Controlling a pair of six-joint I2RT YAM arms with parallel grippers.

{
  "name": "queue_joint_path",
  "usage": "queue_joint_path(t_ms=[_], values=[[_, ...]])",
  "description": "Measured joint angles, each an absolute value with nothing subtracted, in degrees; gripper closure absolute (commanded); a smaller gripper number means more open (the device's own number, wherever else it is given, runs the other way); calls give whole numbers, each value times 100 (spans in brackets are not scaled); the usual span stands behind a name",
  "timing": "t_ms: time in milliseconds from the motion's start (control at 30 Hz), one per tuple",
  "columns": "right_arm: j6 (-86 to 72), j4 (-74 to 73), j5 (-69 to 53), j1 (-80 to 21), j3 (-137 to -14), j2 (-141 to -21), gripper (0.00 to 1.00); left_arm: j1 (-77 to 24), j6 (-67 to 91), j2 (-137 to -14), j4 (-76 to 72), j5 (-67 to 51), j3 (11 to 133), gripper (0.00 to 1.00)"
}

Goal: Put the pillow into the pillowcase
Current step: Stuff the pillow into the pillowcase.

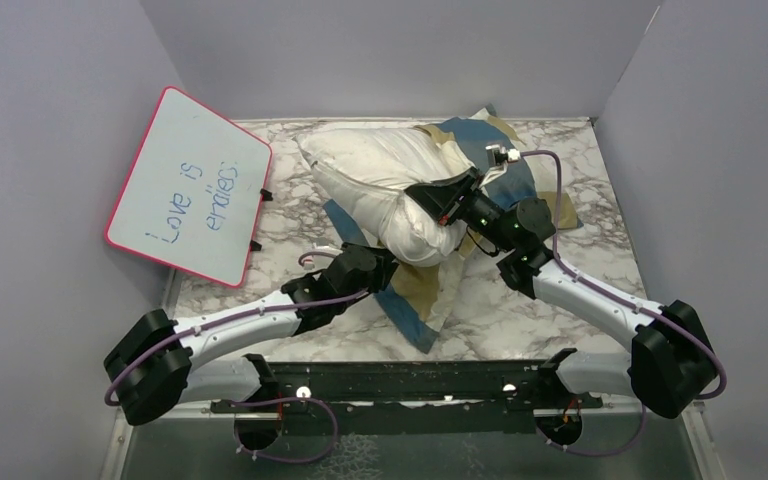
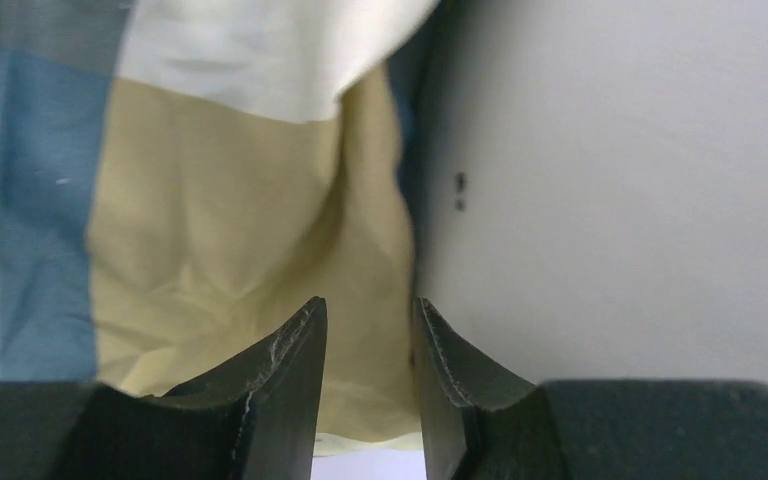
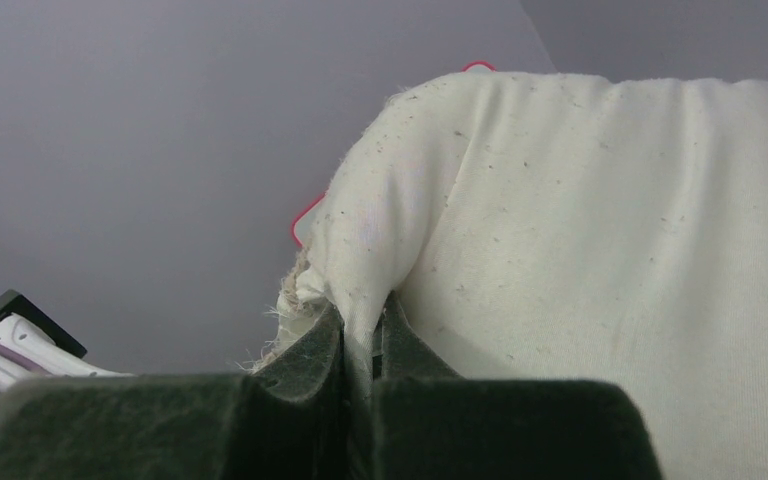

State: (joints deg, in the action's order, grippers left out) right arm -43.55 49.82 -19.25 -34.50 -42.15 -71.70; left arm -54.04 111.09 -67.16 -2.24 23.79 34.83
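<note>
Pinching: right hand (image 3: 363, 312) clamped tight on a fold of the pillow (image 3: 610, 260)
Left hand (image 2: 370, 305): fingers narrowly apart, holding nothing
Just ahead of it: pillowcase (image 2: 230, 240), tan panel

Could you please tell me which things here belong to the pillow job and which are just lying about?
Job: pillow; pillowcase; right gripper, pinching the pillow; left gripper, at the pillowcase.
Lying about: pink-rimmed whiteboard.

Fingers (image 2: 280, 400) stand narrowly apart before the pillowcase (image 2: 240, 230), tan, blue and cream.
</note>
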Motion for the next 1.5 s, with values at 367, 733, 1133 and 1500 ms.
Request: queue_joint_path(t_ms=[367, 733, 1133, 1500], values=[[-4436, 4982, -2003, -3448, -4215, -7175, 100, -5489, 11721, -7275, -495, 2338, 3330, 53], [-4501, 4982, -2014, -3441, -4215, -7175, 100, -5489, 11841, -7317, -1057, 2449, 3330, 53], [-4213, 4838, -2088, -3441, -4217, -7161, 100, -5347, 11909, -8187, -1662, 1968, 3538, 38], [-4200, 4880, -2086, -3437, -4125, -7157, 100, -5019, 11850, -8621, -2165, 1428, 3708, 67]])
